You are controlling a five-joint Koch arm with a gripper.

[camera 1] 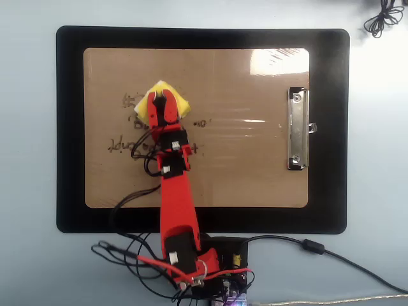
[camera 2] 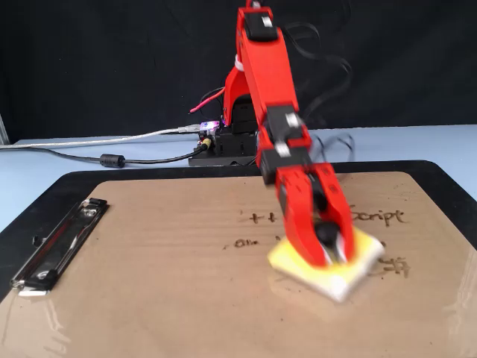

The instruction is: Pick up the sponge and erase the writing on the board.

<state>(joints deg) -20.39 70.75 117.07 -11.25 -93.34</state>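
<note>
The yellow sponge [camera 1: 180,103] [camera 2: 364,250] lies flat on the brown board [camera 1: 242,166] [camera 2: 149,298], pressed onto the dark writing [camera 1: 124,145] [camera 2: 384,217]. My red gripper [camera 1: 159,102] [camera 2: 332,242] is shut on the sponge's black knob from above. In the overhead view the sponge covers the upper lines of writing at the board's left; a lower line shows below it. Faint remnants of writing [camera 1: 203,123] [camera 2: 242,243] stay beside the sponge. In the fixed view the sponge sits at the board's right, slightly blurred.
The board rests on a larger black mat [camera 1: 70,127] [camera 2: 45,186]. Its silver clip [camera 1: 297,127] [camera 2: 59,242] lies at the right in the overhead view, left in the fixed view. Cables [camera 1: 331,252] and the arm's base [camera 1: 210,268] sit at the table's near edge.
</note>
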